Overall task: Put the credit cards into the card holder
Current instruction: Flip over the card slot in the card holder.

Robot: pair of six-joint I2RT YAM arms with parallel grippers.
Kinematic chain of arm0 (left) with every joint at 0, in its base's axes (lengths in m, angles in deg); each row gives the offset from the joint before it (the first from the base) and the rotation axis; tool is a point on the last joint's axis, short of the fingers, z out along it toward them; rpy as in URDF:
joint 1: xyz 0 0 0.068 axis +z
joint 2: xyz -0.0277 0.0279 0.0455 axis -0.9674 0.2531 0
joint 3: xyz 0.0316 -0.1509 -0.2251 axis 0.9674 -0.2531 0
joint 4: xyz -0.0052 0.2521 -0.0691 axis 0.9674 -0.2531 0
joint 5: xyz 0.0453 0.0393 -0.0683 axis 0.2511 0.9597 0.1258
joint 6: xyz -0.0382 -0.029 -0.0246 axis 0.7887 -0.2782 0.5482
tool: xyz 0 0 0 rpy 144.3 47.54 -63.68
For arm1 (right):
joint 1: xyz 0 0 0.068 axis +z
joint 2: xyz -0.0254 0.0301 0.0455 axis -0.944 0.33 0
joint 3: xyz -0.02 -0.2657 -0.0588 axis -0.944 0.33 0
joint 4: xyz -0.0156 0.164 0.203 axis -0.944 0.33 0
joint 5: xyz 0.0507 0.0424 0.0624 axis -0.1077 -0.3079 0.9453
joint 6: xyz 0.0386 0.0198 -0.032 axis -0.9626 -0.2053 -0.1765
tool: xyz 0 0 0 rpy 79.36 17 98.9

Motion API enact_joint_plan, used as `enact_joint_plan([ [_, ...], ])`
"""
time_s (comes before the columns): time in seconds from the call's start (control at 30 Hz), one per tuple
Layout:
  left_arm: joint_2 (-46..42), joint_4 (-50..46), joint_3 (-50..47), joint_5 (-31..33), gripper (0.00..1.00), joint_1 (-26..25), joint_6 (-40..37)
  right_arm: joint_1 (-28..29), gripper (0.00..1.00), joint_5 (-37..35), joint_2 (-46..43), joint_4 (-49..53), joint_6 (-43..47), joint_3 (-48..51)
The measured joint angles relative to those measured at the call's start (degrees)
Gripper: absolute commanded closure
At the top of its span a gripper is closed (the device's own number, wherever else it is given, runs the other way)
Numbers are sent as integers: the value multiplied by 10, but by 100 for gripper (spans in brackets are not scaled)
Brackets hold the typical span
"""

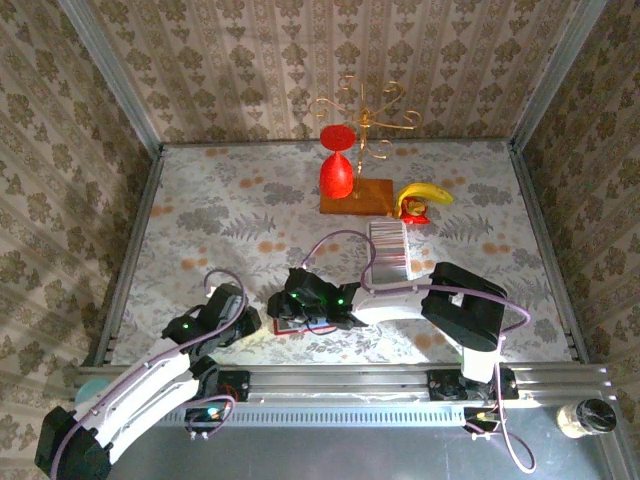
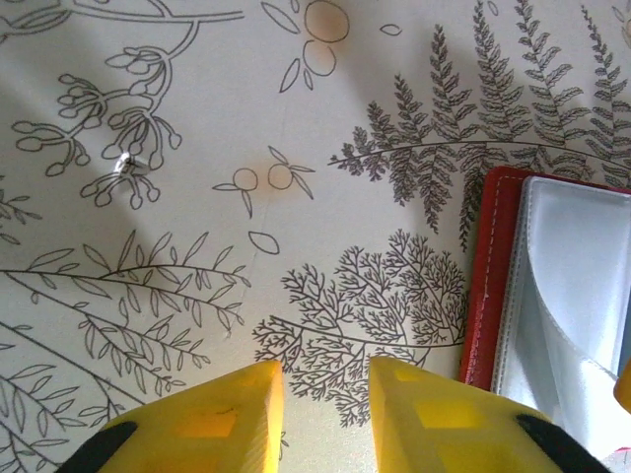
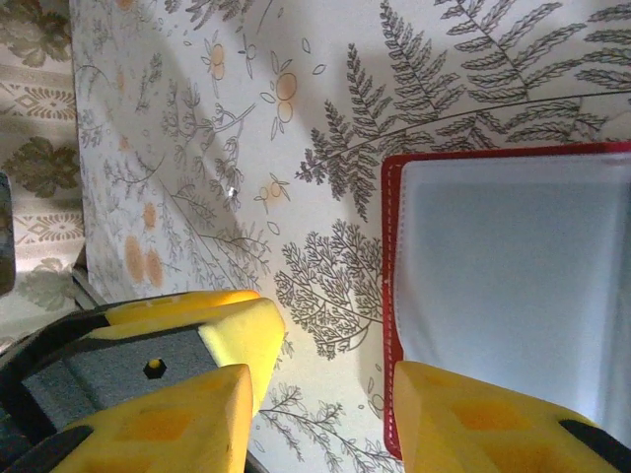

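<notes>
The card holder (image 1: 300, 326) lies open near the table's front, with a red border and a pale blue-grey inside (image 3: 513, 266). Its red left edge (image 2: 483, 286) also runs down the right side of the left wrist view. The credit cards (image 1: 388, 250) form a striped pale row further back, to the right. My right gripper (image 1: 292, 305) hovers open over the holder's left edge (image 3: 320, 379), one finger above the pale inside. My left gripper (image 1: 250, 320) sits just left of the holder, open over bare tablecloth (image 2: 325, 370), with nothing between its fingers.
At the back a red goblet glass (image 1: 336, 170) hangs upside down from a gold wire stand (image 1: 365, 115) with a wooden board. A banana (image 1: 422, 194) lies to the right. The left gripper's yellow finger (image 3: 237, 325) is close beside my right fingers.
</notes>
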Motion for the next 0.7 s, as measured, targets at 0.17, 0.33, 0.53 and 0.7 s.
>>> enact_joint_plan([
  [0.17,-10,-13,0,7,62,6,6,0,56,16,10,-46,-12,0],
  [0.33,-44,-38,0,21,54,12,12,0,55,32,11,-64,-10,-12],
  [0.53,-89,-64,1,28,53,18,15,-6,54,21,-59,-11,27,-14],
  [0.7,-89,-58,1,18,51,18,14,-45,51,1,-182,71,101,-6],
])
